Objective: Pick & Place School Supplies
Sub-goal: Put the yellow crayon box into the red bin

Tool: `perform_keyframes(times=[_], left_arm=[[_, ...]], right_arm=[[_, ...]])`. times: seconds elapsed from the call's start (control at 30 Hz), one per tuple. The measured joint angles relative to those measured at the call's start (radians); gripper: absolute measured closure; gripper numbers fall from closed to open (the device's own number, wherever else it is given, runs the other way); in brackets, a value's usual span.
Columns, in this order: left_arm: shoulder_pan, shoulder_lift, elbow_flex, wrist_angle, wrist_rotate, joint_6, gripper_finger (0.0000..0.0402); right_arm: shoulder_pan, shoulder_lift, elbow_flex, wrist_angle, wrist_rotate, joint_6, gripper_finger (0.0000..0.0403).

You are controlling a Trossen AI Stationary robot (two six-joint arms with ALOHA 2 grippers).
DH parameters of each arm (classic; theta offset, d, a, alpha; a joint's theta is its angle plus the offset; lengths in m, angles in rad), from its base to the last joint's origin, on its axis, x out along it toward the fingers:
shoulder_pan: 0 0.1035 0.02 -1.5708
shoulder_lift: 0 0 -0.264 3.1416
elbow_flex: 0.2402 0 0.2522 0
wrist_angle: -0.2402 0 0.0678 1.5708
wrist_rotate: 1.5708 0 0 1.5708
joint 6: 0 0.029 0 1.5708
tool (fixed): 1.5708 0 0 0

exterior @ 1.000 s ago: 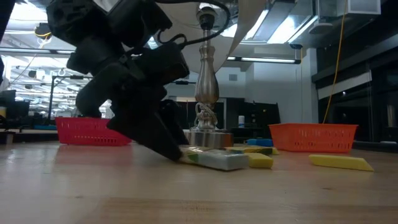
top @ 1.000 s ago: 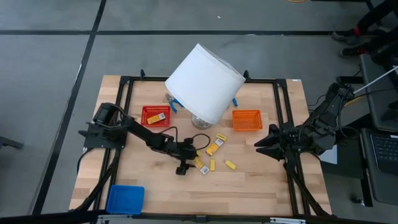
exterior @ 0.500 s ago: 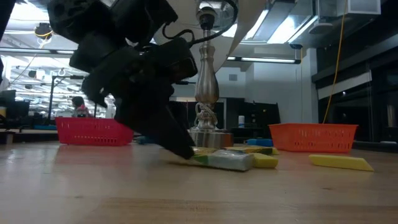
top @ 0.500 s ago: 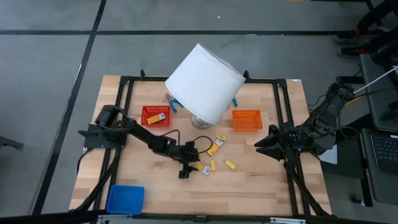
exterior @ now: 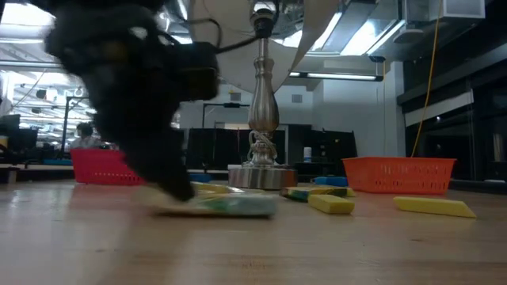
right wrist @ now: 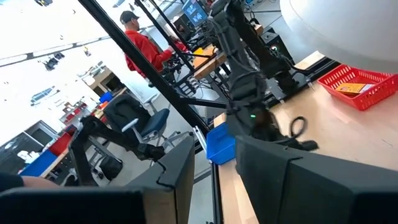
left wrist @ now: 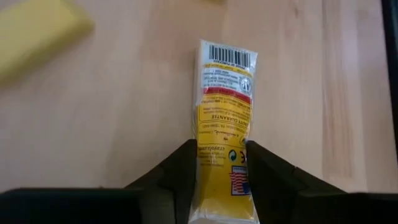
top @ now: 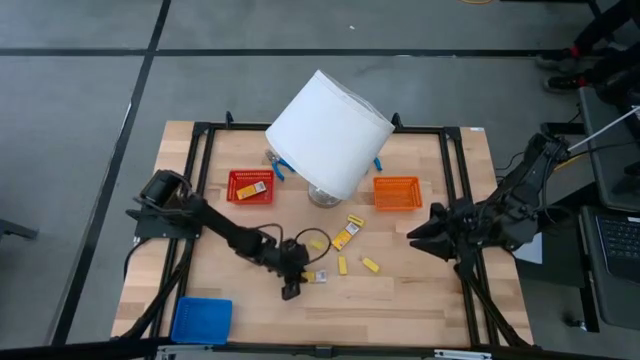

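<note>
You are seeing left gripper (left wrist: 219, 165) clamping yellow packet (left wrist: 224, 124) on table, near lamp base (top: 322, 196); right gripper (top: 415, 233) resting, fingers parted.

Yellow packet (left wrist: 222, 130) with white barcoded label and red band; red basket (top: 250, 186); blue tray (top: 201, 320).

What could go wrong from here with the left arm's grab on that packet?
1. The left gripper holds the yellow packet by one end only, low at the wooden table; it may pivot or slip if dragged.
2. Loose yellow sticks lie close by and could get knocked.
3. The way to the red basket passes near the lamp base under the tilted white lampshade; a wide swing may clip it.
</note>
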Motion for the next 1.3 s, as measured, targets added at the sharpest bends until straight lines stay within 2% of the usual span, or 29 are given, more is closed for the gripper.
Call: perform_keyframes(times=[0.1, 0.27, 0.47, 0.57, 0.67, 0.77, 0.93, 1.03, 1.17, 1.3], left_arm=[[-0.053, -0.045, -0.004, -0.084, -0.096, -0.061, 0.0286], [-0.11, -0.203, -0.006, -0.323, -0.364, -0.179, 0.029], [-0.106, -0.475, -0.005, -0.81, -0.579, -0.324, 0.0291], [-0.054, -0.612, -0.005, -1.028, -0.607, -0.323, 0.0291], [0.051, -0.73, -0.005, -1.087, -0.569, -0.149, 0.0291], [0.216, -0.806, -0.005, -1.11, -0.447, 0.096, 0.0291], [0.515, -0.841, -0.005, -1.134, -0.292, 0.485, 0.0291], [0.67, -0.833, -0.017, -1.095, -0.213, 0.666, 0.0291], [0.822, -0.812, -0.078, -1.021, -0.07, 0.776, 0.0291], [0.892, -0.763, -0.096, -0.999, -0.035, 0.794, 0.0291]], right_arm=[[0.0, 0.01, 0.0, 0.018, 0.001, 0.0, 0.0282], [0.0, 0.027, 0.0, 0.064, 0.019, -0.03, 0.0282], [0.0, 0.029, 0.0, 0.112, 0.058, -0.099, 0.0282], [0.0, 0.029, 0.0, 0.137, 0.07, -0.133, 0.0282], [-0.001, 0.03, 0.0, 0.14, 0.08, -0.158, 0.0282], [-0.001, 0.029, 0.0, 0.141, 0.096, -0.163, 0.0282], [0.0, 0.029, 0.0, 0.144, 0.097, -0.168, 0.0282], [0.0, 0.029, 0.0, 0.171, 0.097, -0.183, 0.0282], [0.0, 0.029, 0.0, 0.197, 0.098, -0.206, 0.0282], [0.0, 0.029, 0.0, 0.2, 0.116, -0.206, 0.0282]])
